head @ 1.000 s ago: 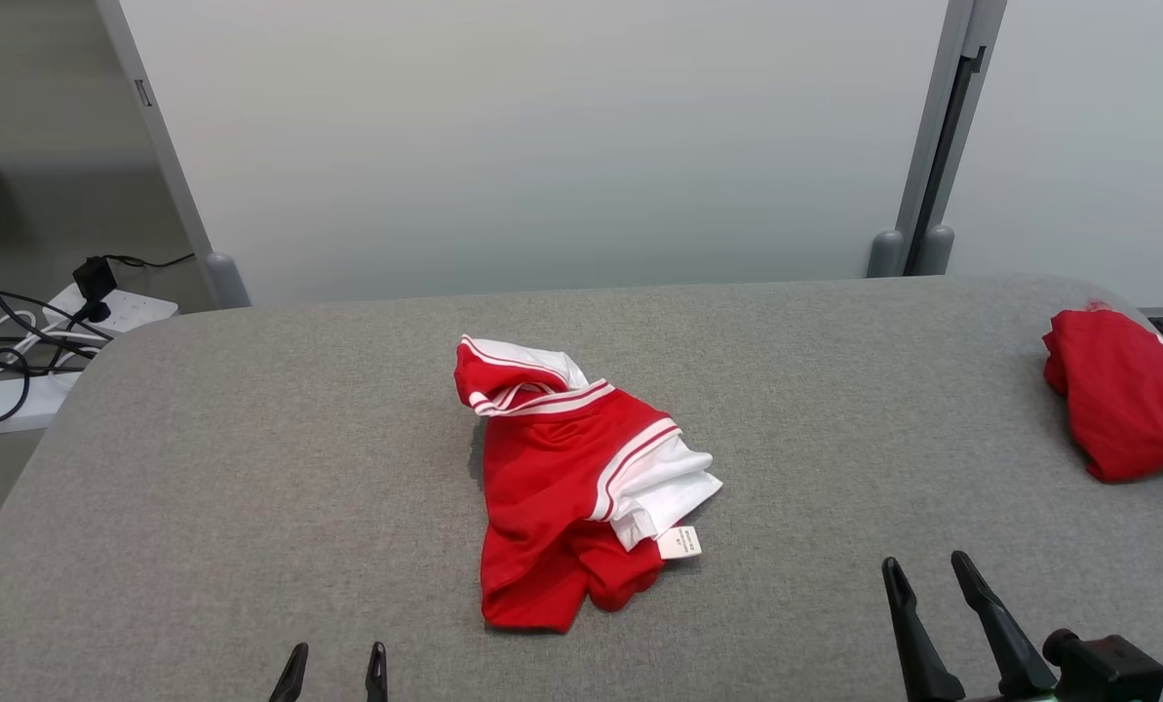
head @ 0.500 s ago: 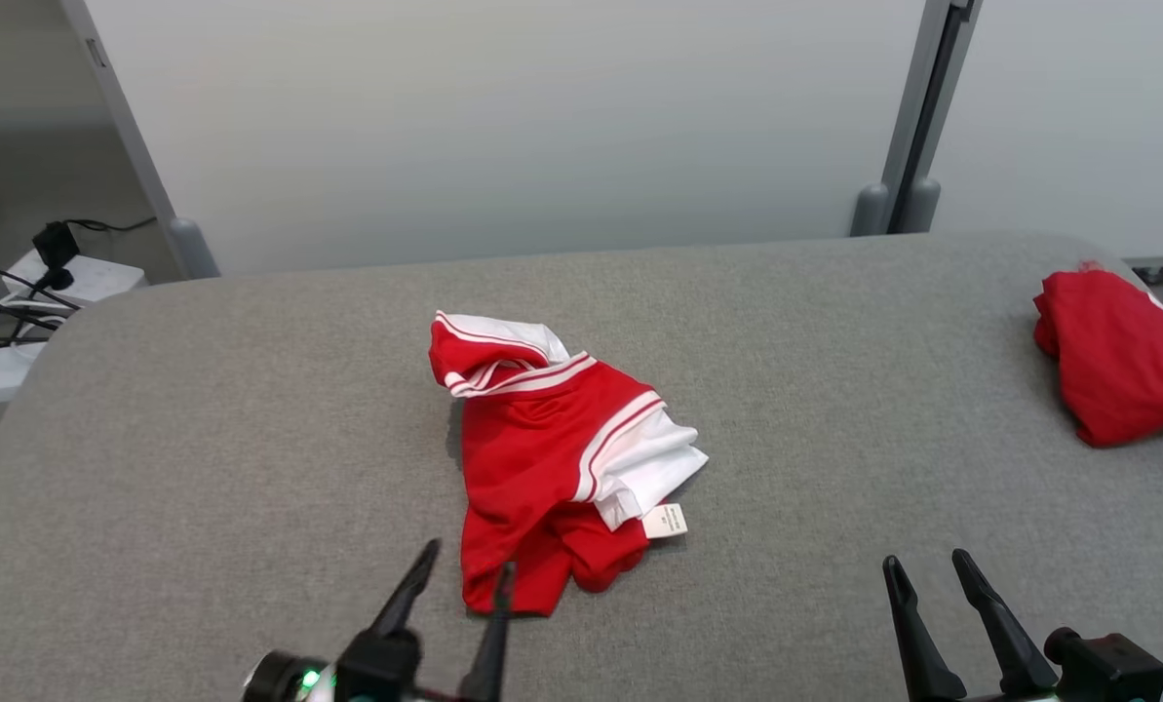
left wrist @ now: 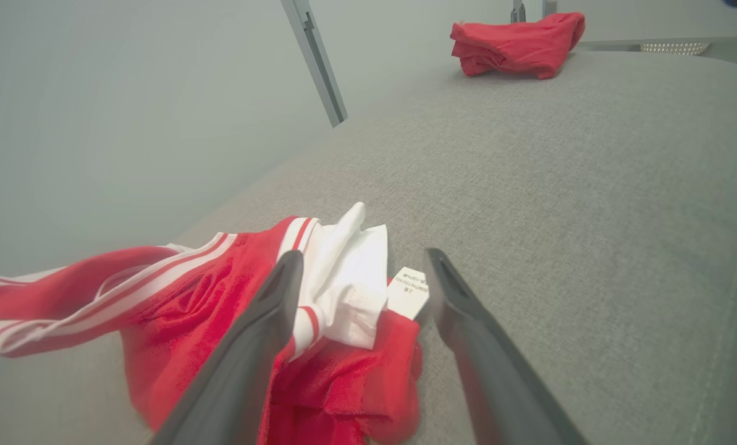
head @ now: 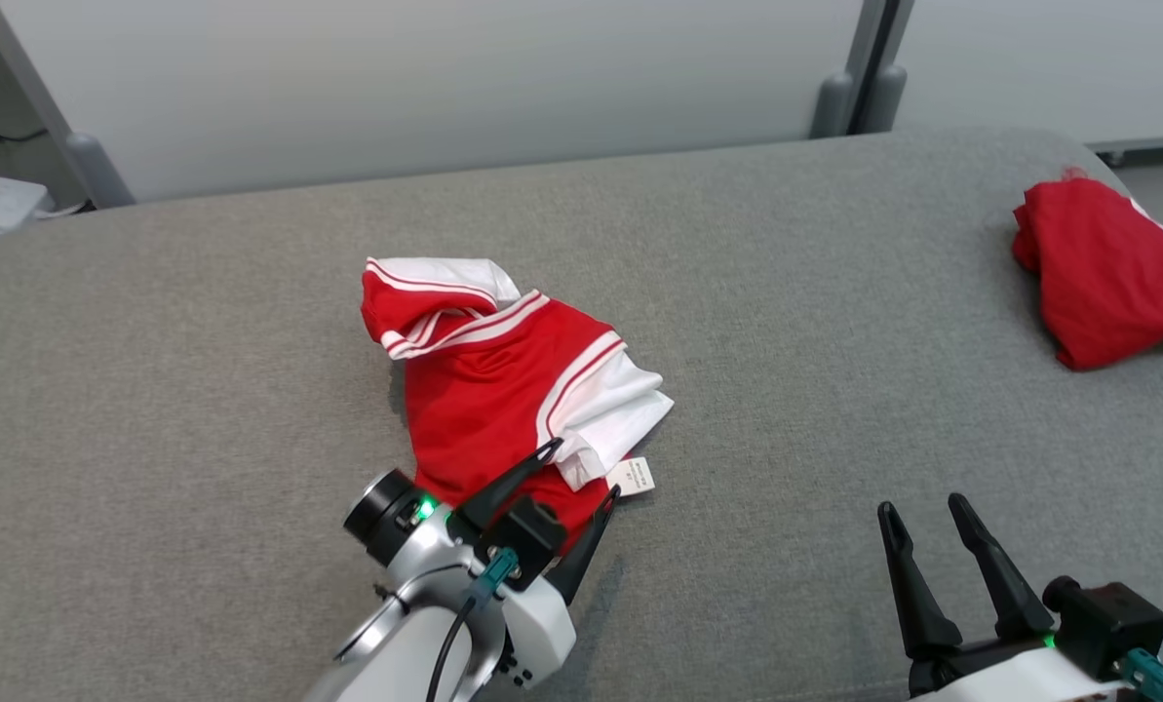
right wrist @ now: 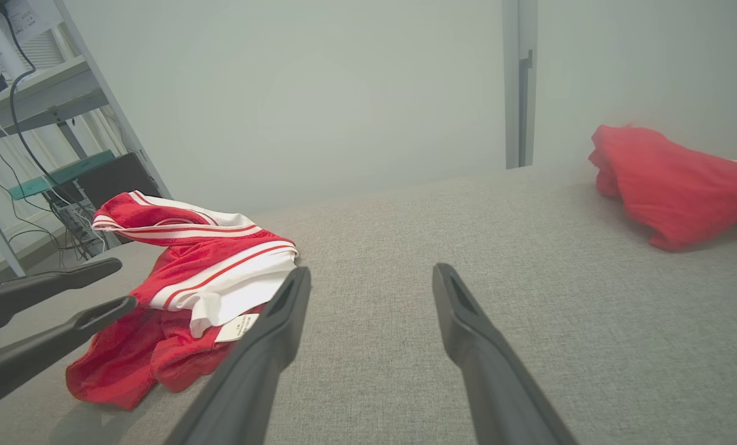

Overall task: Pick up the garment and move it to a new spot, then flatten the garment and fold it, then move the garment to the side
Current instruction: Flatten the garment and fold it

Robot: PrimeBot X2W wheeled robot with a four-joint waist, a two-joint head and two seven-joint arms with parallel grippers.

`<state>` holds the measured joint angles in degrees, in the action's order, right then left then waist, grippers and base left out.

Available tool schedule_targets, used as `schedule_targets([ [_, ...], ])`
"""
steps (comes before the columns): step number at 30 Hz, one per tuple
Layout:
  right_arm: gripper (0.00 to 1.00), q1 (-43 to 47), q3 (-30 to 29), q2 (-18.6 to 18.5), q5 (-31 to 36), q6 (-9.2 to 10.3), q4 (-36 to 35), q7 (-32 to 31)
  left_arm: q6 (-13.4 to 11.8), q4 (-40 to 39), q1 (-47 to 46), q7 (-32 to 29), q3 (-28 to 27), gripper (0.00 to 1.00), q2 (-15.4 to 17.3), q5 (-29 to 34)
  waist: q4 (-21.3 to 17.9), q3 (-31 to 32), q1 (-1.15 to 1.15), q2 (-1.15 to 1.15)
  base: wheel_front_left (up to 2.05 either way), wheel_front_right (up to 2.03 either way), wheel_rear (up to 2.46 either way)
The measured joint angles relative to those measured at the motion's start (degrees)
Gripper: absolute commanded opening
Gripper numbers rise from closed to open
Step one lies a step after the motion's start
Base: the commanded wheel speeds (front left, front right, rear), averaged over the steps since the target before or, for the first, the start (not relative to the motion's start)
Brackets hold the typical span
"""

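- L gripper (head: 584,468): jaws apart, at near edge of red-white garment (head: 484,400), nothing held.
- R gripper (head: 920,504): jaws apart, empty, over gray tabletop (head: 786,292).

Bench (head: 834,292) looked down on from the head camera, garment (head: 503,380) seen close and low along the left gripper (left wrist: 363,256) from the left wrist, right wrist view set low and further back behind the right gripper (right wrist: 373,271), garment and second red cloth (head: 1098,273) shared by all three views

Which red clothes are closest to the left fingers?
The striped red-and-white garment mid-table; the left gripper is at its near edge. The other red pile lies far right.
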<state>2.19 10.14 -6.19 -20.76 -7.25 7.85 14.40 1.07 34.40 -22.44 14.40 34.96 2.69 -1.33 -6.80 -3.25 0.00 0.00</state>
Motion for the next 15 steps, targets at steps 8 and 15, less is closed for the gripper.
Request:
schedule_targets([
  [8,1.00,-2.2,0.6,-0.3,-0.1,0.00,0.0,0.0,0.9,9.4,-8.2,0.0,6.2,1.00,-0.1,0.9,-2.2,-3.1,0.00,0.00,0.00,0.00,0.00],
  [15,1.00,-3.1,1.2,-0.4,-0.2,0.00,0.1,0.0,0.9,15.0,-11.0,0.0,9.8,1.00,-0.2,0.0,-3.2,-3.7,0.00,0.00,0.00,0.00,0.00],
])
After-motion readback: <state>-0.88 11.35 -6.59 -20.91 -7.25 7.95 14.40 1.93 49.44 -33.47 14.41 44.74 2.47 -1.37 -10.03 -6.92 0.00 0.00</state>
